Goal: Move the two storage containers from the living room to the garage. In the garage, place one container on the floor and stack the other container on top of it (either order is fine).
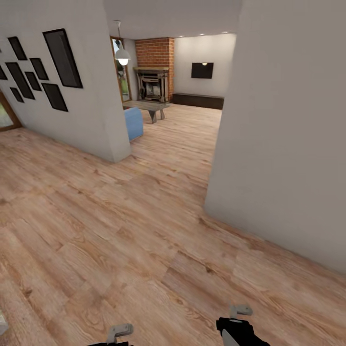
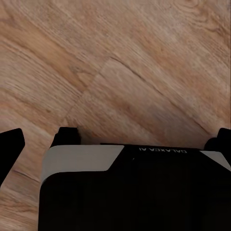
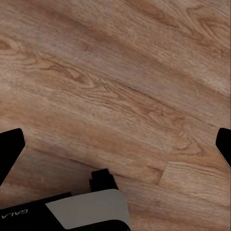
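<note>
1. A stretch of light wood plank flooring (image 1: 120, 230) is seen from the head view, running between a wall on the left hung with dark picture frames (image 1: 62, 57) and a plain pale wall (image 1: 288, 144) close on the right.
2. Between the two walls an opening is seen onto the living room (image 1: 187, 91), where a brick fireplace (image 1: 154, 72), a hanging lamp (image 1: 123, 56), a dark screen (image 1: 202, 70) on the far wall, a low dark cabinet (image 1: 198, 100), a low bench (image 1: 149, 106) and the corner of a blue sofa (image 1: 134, 123) are shown.
3. The storage containers cannot be made out in any of the pictures, so their place cannot be told.
4. The left end effector (image 2: 118, 137) is held over the wood planks; its dark fingertips (image 2: 10, 144) are seen at opposite edges of the left wrist view, spread wide with nothing between them.
5. The right end effector (image 3: 120, 144) is likewise held over the planks, its fingertips (image 3: 10, 147) spread far apart and nothing gripped.
6. At the lower edge of the head view, parts of both arms are seen: a grey piece (image 1: 120, 330) on the left and a black-and-grey piece (image 1: 240, 327) on the right.
</note>
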Robot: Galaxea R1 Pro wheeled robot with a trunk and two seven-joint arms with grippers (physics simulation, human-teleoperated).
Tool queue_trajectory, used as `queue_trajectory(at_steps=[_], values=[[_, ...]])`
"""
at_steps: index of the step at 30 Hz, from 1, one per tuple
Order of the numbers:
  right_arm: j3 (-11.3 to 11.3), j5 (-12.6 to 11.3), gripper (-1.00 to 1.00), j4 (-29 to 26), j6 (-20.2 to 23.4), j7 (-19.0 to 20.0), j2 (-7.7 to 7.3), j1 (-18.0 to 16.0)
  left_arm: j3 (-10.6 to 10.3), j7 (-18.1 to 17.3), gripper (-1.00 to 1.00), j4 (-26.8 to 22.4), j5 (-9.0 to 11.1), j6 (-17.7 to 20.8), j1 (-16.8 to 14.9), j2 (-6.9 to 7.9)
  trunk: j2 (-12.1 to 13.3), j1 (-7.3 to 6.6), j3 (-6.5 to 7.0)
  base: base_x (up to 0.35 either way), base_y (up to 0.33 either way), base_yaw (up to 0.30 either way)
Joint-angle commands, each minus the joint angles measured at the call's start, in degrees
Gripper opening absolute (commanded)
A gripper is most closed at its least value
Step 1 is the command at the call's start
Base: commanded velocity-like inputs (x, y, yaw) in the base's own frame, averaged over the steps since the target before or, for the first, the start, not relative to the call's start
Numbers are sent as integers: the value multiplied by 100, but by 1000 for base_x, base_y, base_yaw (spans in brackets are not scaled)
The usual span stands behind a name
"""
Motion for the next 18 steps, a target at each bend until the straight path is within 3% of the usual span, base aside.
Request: queue_trajectory(at_steps=[1,18], values=[[48,-27,100,-12,36,-44,-6,-6,21,-6,100,-9,55,37,-1,-4,-4,4,-6,326,0,258],[49,-27,100,-13,36,-44,-6,-6,21,-6,100,-9,56,38,-1,-4,-4,4,-4,326,0,265]])
